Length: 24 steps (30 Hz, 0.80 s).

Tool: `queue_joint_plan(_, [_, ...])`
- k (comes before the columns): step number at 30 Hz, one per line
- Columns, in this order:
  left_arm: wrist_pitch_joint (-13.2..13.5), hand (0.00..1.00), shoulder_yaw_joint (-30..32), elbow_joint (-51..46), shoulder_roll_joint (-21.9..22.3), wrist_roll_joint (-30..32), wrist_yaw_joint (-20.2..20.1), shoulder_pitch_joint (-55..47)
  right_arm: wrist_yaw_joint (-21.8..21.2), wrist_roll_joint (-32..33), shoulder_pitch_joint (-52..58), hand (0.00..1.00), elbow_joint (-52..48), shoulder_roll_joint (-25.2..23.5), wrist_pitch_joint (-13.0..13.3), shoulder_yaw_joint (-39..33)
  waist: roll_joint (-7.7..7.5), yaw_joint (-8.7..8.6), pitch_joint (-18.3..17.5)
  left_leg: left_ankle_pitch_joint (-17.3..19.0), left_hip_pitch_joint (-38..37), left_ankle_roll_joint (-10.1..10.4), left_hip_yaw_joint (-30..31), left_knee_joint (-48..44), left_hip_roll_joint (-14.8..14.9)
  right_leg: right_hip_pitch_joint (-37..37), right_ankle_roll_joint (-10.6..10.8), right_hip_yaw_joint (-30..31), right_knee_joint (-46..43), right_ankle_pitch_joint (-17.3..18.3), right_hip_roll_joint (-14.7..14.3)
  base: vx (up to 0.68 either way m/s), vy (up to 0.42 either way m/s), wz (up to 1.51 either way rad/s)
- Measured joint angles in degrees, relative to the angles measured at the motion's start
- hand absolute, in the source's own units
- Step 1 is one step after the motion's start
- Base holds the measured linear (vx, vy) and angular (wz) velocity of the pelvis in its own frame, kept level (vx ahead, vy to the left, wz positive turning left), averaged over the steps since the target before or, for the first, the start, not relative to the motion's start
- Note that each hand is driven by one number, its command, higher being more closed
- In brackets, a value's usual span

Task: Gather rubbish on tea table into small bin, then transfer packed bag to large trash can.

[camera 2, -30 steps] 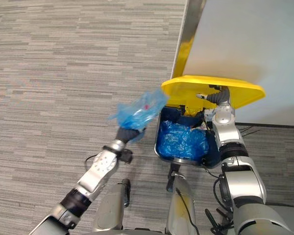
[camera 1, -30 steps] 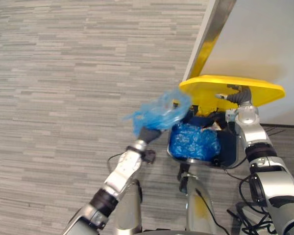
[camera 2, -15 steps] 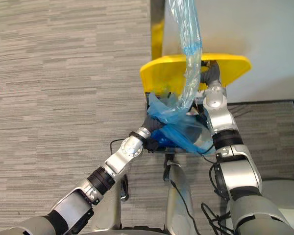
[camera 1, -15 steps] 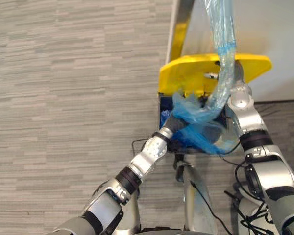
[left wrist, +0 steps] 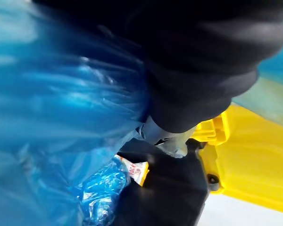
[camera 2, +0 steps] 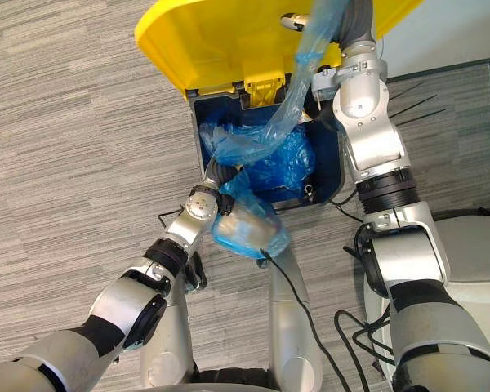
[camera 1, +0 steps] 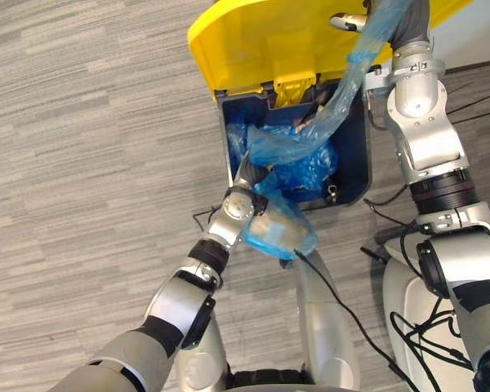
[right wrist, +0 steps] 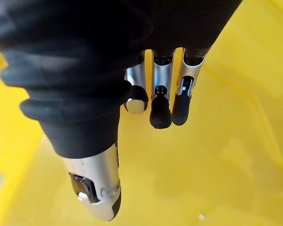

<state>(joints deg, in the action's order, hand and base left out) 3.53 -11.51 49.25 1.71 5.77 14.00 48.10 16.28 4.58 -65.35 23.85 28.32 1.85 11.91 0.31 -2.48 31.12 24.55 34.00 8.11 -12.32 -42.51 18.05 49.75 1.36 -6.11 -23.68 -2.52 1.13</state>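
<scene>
blue plastic dominates the scene: the packed bag (camera 1: 282, 233) hangs as a full, rounded bulge just outside the front rim of the large trash can (camera 1: 355, 155), right below the left wrist. the left robot hand (camera 1: 247, 175) reaches over that rim and is wrapped in the bag's loose film, so whether it is clamped on the plastic cannot be told. from the crumpled film at this hand a long, thin strip of the same blue plastic (camera 1: 343, 86) stretches across the open mouth of the can and up past the right wrist; whether it is caught there is unclear. the can's body is dark blue and its yellow lid (camera 1: 253, 41) stands raised. the right robot hand (right wrist: 154, 80) is at the lid's yellow underside, relaxed rather than closed and holding nothing, with the thumb (right wrist: 96, 188) set apart. inside the can lies more crumpled blue plastic (camera 1: 310, 167), and the left wrist view shows a small white and red wrapper (left wrist: 137, 172) beside it. grey striped carpet (camera 1: 82, 163) covers the floor around the can.
</scene>
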Motion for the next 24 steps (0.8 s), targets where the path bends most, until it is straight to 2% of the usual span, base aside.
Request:
queue_joint_plan(7, [-1.03,1.0,0.0,0.08,0.52,2.45,0.07,-2.5,0.08,-0.43,0.11,0.0,-0.01,-4.33,0.02,0.4,0.02,0.0,-0.03,-0.15,-2.17,0.2,-0.62,1.12,-0.23,-1.41,0.0,0.34,0.01,0.01,0.14,0.02,-0.002,-0.01])
queue_joint_plan(12, [-1.15,1.0,-0.24,-1.01,1.41,2.51,1.28,-1.32,-0.04,-0.71,3.19,0.0,-0.03,-6.36,-0.03,2.23,0.01,-0.06,-0.26,-1.39,-6.03,0.29,-0.53,4.57,-1.0,-5.23,-0.01,-0.24,1.22,0.18,1.11,0.01,-0.008,0.17])
queue_joint_plan(13, [-1.15,0.0,-0.79,-2.23,1.53,1.02,1.51,-0.55,-0.03,-0.71,3.58,0.0,-0.3,-6.8,-0.03,2.23,0.01,-0.06,-0.26,-1.42,-6.36,0.35,-0.56,4.8,-0.93,-5.62,0.0,-0.35,1.55,0.18,1.08,0.01,-0.01,0.08])
queue_joint_plan(18, [-1.06,0.0,-1.76,-5.25,1.27,-2.83,3.61,4.18,-0.09,-0.7,4.96,0.0,-1.55,-6.94,-0.03,2.23,0.01,-0.01,-0.31,-2.22,-8.25,1.2,-1.57,6.68,-0.94,-6.58,0.05,-0.26,2.01,0.22,1.0,0.05,0.0,-0.03])
queue_joint_plan(24, [-1.07,0.0,-1.6,-3.74,1.31,-2.49,2.38,5.06,-0.24,-0.71,7.58,0.0,-2.28,-6.98,-0.04,2.16,-0.04,-0.43,-0.5,-2.26,-10.4,1.19,-2.12,7.6,-0.95,-8.29,0.45,-0.2,2.07,0.87,0.98,0.08,0.03,-0.02])
